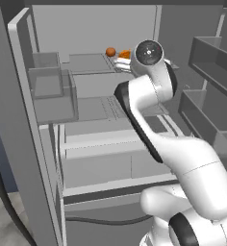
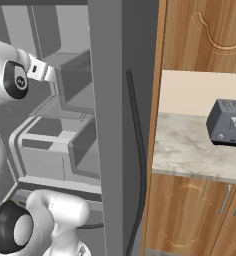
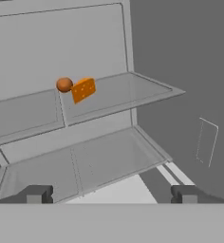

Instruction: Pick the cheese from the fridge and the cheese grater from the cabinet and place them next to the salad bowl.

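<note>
Left base view: the fridge (image 1: 48, 120) is seen with its door swung wide, pale grey shelves and drawers exposed. The white arm (image 1: 154, 110) is extended into the compartment. On an upper shelf (image 1: 89, 62) near the back wall a small orange ball (image 1: 110, 51) is noted, and just to its right a sliver of the cheese (image 1: 125, 55), partly hidden behind the arm's wrist. Right base view: the fridge side wall (image 2: 107, 125) is seen edge-on, with the arm reaching in at the left. To the right, a marble-topped table (image 2: 185, 150) carries a dark grey toaster (image 2: 228, 122); a wooden wall cabinet (image 2: 205, 32) hangs above it, and lower drawer cabinets (image 2: 200, 215) are seen below. Hand view: the gripper (image 3: 111, 194) is recorded with its jaws spread wide and nothing between them, both dark fingertips (image 3: 38, 193) showing at the bottom corners. The cheese rests tilted on the upper glass shelf, touching or just beside the orange ball on its left, well apart from the jaws.
</note>
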Motion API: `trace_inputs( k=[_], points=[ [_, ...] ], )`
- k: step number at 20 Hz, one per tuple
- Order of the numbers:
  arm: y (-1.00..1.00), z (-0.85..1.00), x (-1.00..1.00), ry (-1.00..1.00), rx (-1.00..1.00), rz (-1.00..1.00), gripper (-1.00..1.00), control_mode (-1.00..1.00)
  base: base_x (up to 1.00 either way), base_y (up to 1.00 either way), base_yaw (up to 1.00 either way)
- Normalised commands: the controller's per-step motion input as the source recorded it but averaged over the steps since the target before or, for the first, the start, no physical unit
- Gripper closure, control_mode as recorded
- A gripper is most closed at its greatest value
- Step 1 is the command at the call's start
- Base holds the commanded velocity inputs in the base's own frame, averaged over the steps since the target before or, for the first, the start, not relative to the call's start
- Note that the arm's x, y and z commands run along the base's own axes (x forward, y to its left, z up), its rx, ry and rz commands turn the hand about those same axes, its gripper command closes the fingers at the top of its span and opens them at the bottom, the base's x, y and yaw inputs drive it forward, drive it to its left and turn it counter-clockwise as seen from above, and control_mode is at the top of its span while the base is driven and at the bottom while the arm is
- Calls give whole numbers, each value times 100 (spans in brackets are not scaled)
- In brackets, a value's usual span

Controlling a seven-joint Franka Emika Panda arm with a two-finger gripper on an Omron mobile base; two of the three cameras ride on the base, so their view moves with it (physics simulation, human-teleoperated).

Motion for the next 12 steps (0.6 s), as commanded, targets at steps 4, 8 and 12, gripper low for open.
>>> trace_inputs(
  k=[4, 8, 12],
  points=[
    [-18, 5, 49, 9, 8, 0, -100, -100, 0, 0, 0],
    [-21, 0, 66, 11, 5, 0, -100, -100, 0, 0, 0],
    [-10, 0, 82, 5, 1, 0, -100, -100, 0, 0, 0]
  ],
)
